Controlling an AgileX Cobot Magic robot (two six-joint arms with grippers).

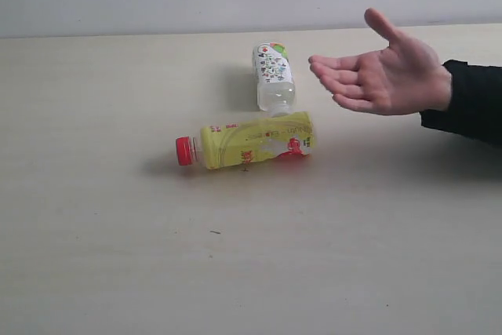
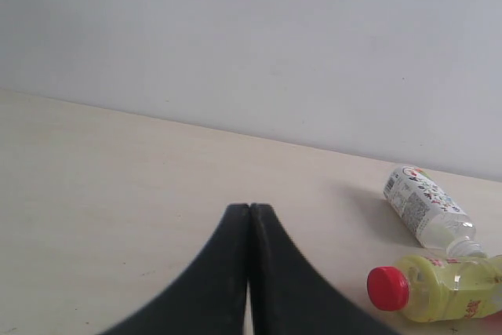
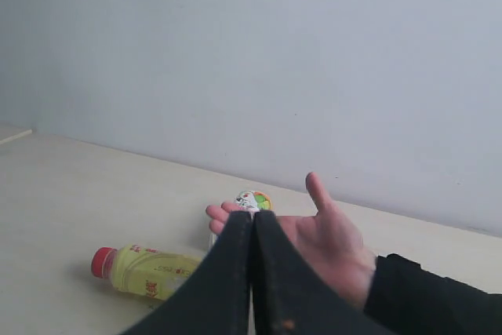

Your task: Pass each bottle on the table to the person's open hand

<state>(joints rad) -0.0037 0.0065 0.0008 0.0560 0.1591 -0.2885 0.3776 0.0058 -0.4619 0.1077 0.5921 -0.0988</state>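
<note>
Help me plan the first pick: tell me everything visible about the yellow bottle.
The yellow bottle lies on its side on the table, red cap toward the exterior view's left, base toward the right. It looks like translucent plastic, seemingly with pale yellow liquid inside, wrapped in a yellow label with red and white print. The clear end of the patterned white bottle sits close against its far side near the base; whether they touch cannot be told. The open hand hovers apart from it.
</note>
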